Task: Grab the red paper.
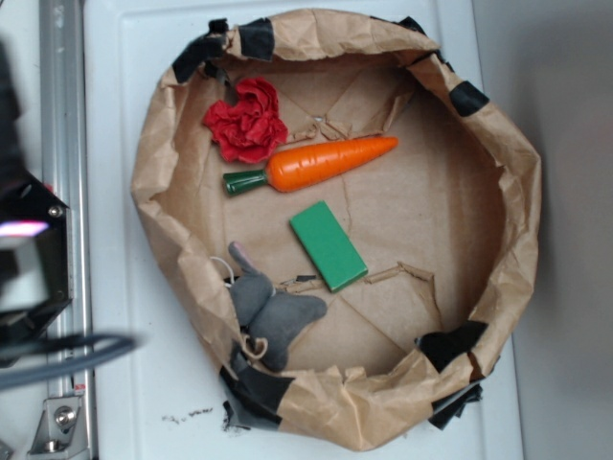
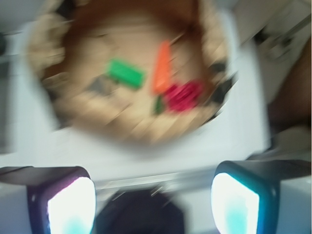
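The gripper (image 2: 153, 200) hangs spread and empty outside the paper ring (image 1: 522, 220); it should descend squarely onto the red paper (image 1: 246, 120), clear of the carrot (image 1: 330, 162) just beside it.

You can count one red paper (image 1: 246, 120), one carrot (image 1: 316, 164), one green block (image 1: 329, 244), one gray toy mouse (image 1: 271, 314), I think, and one brown paper ring (image 1: 508, 192).

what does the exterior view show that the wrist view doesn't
Only the exterior view shows crisp detail: the grey stuffed mouse and black tape patches on the brown paper ring. Only the wrist view shows both gripper fingers, wide apart with nothing between them. Both show the red paper beside the carrot, plus the green block.
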{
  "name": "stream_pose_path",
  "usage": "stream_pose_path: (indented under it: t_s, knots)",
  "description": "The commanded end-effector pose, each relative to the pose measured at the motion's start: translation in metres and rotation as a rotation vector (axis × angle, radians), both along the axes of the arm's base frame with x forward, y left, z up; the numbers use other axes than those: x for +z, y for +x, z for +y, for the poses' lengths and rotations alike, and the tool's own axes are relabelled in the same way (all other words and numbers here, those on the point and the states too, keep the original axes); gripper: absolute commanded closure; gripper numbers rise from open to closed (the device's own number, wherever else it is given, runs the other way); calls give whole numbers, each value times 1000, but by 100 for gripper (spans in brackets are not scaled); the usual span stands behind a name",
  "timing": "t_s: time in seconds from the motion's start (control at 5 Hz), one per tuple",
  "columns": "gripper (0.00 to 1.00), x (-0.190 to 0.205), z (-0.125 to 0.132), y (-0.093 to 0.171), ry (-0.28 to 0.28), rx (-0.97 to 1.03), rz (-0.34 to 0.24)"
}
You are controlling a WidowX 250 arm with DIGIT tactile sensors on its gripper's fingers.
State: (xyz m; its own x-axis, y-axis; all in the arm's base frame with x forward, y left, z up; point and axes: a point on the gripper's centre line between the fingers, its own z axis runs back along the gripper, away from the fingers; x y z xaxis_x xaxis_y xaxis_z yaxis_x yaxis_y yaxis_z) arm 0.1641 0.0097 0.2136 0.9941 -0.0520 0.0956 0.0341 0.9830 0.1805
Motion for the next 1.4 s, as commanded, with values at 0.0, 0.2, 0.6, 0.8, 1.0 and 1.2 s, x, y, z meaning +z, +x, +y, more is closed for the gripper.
stream_pose_path:
  t_s: [0.0,0.2,0.6,0.8,1.0,1.2]
  knots:
    - [0,-63,5,78,59,-303,46]
    - [0,-112,10,79,34,-514,130]
    - [0,-148,15,65,75,-641,203]
    - [0,-148,15,65,75,-641,203]
    - [0,-148,15,65,75,-641,203]
    - [0,-148,15,65,75,-641,203]
